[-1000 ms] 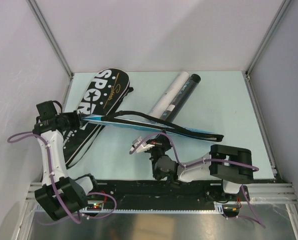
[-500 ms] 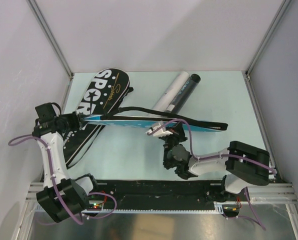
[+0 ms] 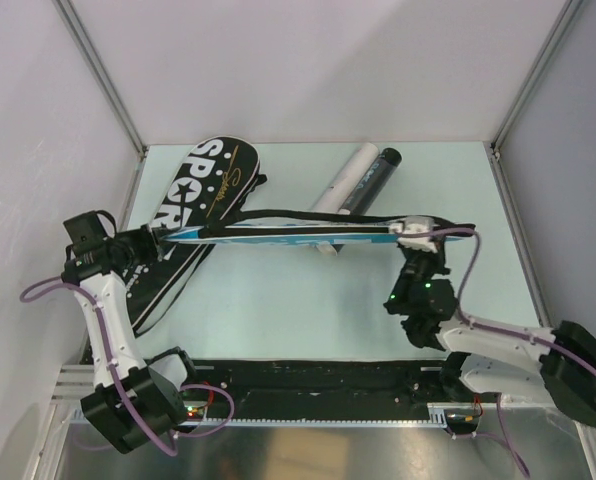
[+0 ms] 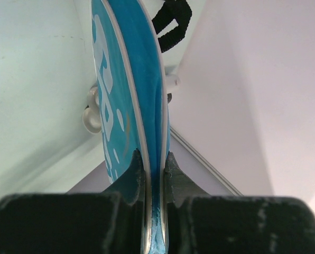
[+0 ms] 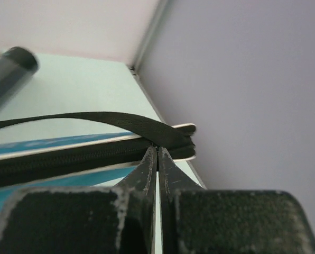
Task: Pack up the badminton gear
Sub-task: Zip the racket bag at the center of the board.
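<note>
A blue cover (image 3: 298,232), flat and racket-shaped, is held edge-on above the pale green worktop (image 3: 278,310). It runs as a thin band across the middle of the top view, from centre-left to centre-right. The left hand (image 3: 150,240) is clenched on its left end. In the left wrist view the two dark fingers (image 4: 135,174) pinch the glossy blue fabric with white lettering along its white-piped rim. The right hand (image 3: 418,238) is at the cover's right end. Its fingertips (image 5: 149,164) are pressed flat together against the black toothed zip (image 5: 52,161), just under a woven black strap (image 5: 110,120); any tab between them is hidden. A black cover (image 3: 203,185) with bold white "SPOR" letters lies flat at the upper left. A smooth white tube (image 3: 346,178) and a black tube (image 3: 373,175) lie side by side, touching, at the upper centre behind the blue cover.
</note>
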